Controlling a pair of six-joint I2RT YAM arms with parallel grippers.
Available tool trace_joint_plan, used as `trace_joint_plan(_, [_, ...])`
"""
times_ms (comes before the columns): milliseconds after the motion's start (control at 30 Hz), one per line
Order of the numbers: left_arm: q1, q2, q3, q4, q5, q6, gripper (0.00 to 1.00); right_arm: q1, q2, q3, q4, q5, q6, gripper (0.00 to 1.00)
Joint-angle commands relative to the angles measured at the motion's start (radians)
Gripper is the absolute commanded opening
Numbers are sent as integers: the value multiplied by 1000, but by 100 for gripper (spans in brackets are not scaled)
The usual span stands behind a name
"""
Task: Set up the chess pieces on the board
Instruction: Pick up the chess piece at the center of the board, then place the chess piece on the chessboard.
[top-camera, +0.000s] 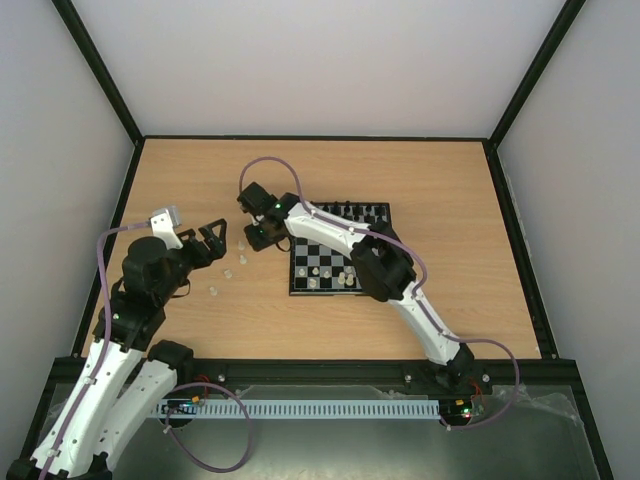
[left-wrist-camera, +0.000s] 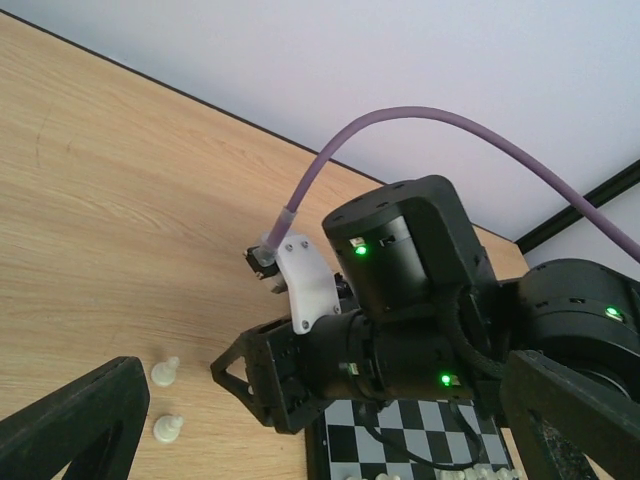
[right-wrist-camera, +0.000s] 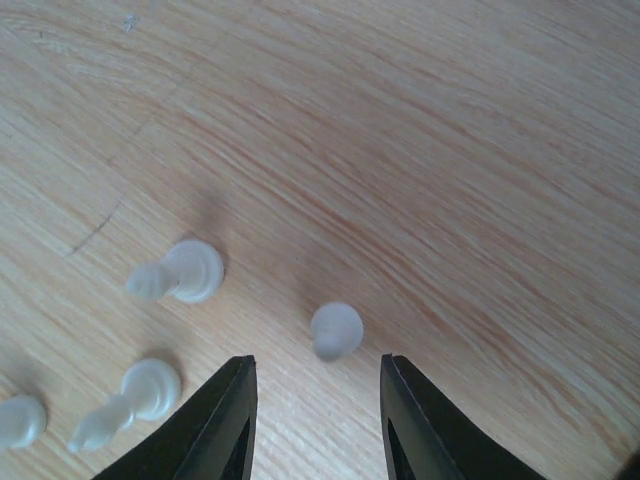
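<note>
The board (top-camera: 305, 262) lies mid-table, with black chessmen along its far row and a few white chess pieces (top-camera: 345, 278) near its front edge. More white pieces (top-camera: 227, 272) are scattered on the wood to its left. My right gripper (top-camera: 250, 240) reaches over the board's left edge and hangs open over them. In the right wrist view its open gripper (right-wrist-camera: 317, 360) has one upright white piece (right-wrist-camera: 336, 330) just ahead of the gap between its fingertips, not touching. My left gripper (top-camera: 212, 242) is open and empty beside the pieces.
Two white pieces (right-wrist-camera: 180, 272) (right-wrist-camera: 130, 395) stand upright to the left of the right gripper's fingers. In the left wrist view the right arm's wrist (left-wrist-camera: 400, 340) fills the space between my left fingers (left-wrist-camera: 70, 420), with two pieces (left-wrist-camera: 166, 371) beside it.
</note>
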Motion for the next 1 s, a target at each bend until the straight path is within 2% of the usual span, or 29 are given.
trace_joint_plan(0, [6,-11,21,-12,0,12,99,6,55,101,-101,23,-9,35])
trace_joint_plan(300, [6,-9,23,-12,-2,19,99,7,97,132,-110,47,-15,22])
trace_joint_plan(533, [6,-1,24,-5,2,18,100,6,88,137,-105,54,-20,4])
trace_joint_plan(700, [5,8,25,-3,5,17,100,7,42,120,-115,51,-21,1])
trace_joint_plan(800, [5,10,26,2,8,14,99,7,-53,27,-100,71,-21,1])
trace_joint_plan(967, [5,16,19,14,21,12,100,7,-310,-255,-41,139,-13,1])
